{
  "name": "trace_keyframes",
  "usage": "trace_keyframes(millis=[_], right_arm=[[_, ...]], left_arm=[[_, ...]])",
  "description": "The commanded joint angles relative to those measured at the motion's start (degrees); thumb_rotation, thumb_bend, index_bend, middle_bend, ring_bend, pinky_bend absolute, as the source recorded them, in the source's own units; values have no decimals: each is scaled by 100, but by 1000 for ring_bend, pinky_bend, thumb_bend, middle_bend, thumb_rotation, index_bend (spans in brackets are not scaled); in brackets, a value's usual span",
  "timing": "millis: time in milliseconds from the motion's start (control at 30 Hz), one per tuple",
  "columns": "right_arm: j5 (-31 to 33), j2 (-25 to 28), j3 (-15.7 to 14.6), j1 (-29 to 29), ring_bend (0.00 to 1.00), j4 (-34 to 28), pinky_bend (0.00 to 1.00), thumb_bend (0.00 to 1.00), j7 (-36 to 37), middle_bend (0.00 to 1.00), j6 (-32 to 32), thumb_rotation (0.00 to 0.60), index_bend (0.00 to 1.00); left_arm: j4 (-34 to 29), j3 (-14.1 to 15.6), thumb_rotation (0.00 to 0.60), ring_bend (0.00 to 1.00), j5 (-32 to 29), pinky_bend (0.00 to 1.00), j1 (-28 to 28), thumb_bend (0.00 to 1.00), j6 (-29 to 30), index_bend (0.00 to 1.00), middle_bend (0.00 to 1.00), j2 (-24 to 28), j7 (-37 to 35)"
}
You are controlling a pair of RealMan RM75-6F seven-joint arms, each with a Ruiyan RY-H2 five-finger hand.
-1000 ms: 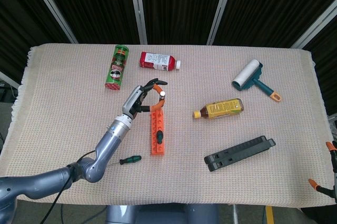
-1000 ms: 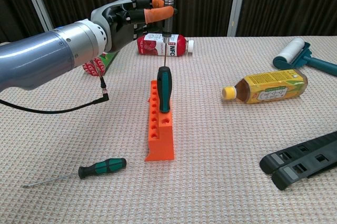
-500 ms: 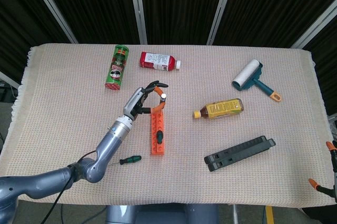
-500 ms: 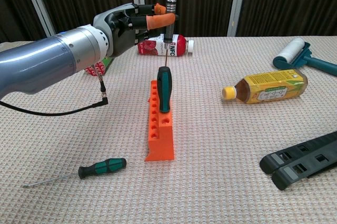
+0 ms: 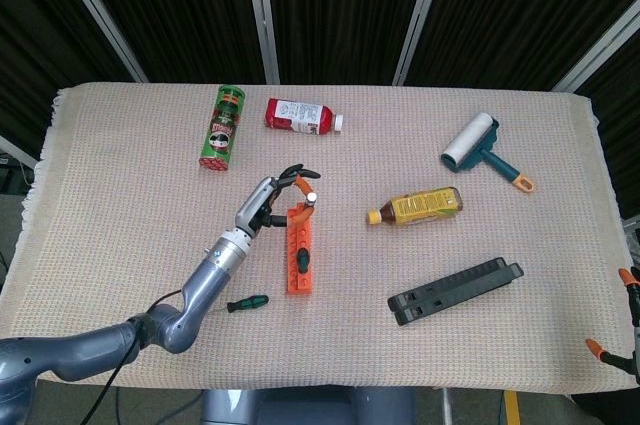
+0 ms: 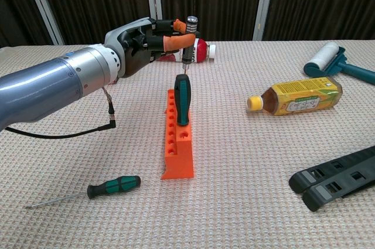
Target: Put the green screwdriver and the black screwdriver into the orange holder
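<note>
beige woven cloth covers the table (image 5: 120, 195), which carries every item.

left hand (image 6: 143, 41): it has come down since the previous second. in the chest view the tool it carries sits clearly lower than before, and in the head view the hand has drawn in towards the front edge of the surface. its orange-tipped fingertips (image 6: 176, 41) pinch the black screwdriver; the remaining fingers are curled loosely alongside. the right hand appears only at the right edge of the head view.

orange holder (image 6: 179, 164): stands left of the surface's middle, long axis running from front edge to back edge. it has not moved.

green screwdriver (image 6: 183, 99): already seated upright in the holder, handle up, unchanged.

black screwdriver (image 6: 190, 25): long axis vertical, silver cap up, tip down, positioned over the back end of the holder, just behind the green handle. the tip is hidden by that handle, so entry into a hole cannot be confirmed.

assessment: the descent indicates that insertion of the second tool is under way; release is not yet warranted.

a further green-handled screwdriver (image 6: 114, 186) lies flat near the front edge, shaft pointing towards the left edge.
</note>
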Motion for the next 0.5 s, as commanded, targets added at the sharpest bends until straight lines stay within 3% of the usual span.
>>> trace_keyframes(millis=[33,500], right_arm=[[-1,1,0,-4,0,0,0,0,3,0,5,600,0],[1,15,-8,2,0,-28,0,0,-30,0,-20,600,0]], left_arm=[[28,34,600,1,44,0,8,407,20,696,212,-9,-31],[153,199,600,1,169,0,79,413,80,698,212,-70,-250]])
